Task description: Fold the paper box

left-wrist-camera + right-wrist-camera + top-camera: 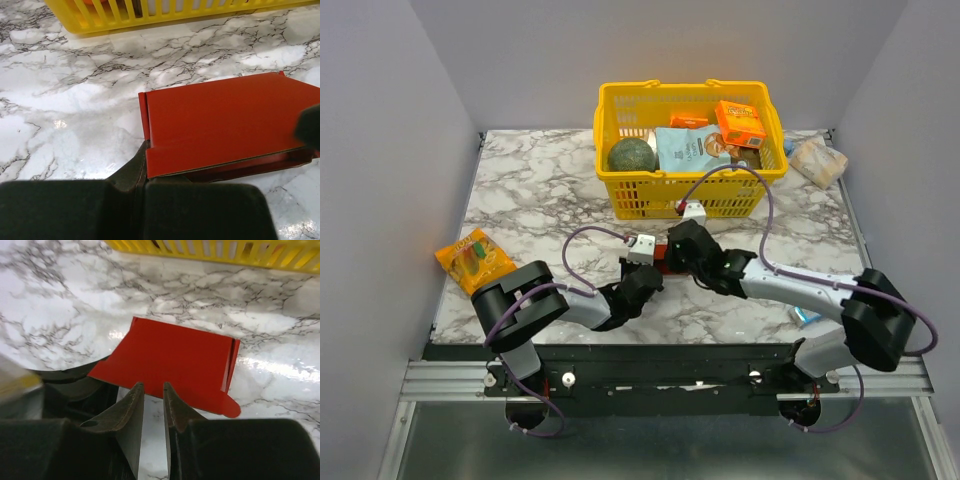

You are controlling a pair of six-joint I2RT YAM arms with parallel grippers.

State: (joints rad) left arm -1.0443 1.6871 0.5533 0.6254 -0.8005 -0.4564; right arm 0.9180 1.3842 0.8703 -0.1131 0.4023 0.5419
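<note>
Marble table (520,200): my L gripper (142,155) pinched shut on paper box (220,125) corner; R gripper (152,386) barely open, empty. Best crease slowly.

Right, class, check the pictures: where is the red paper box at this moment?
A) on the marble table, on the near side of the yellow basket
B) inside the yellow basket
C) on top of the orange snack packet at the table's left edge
A: the paper box rests on the marble table, with bare marble between it and the wall of the yellow basket.
</note>
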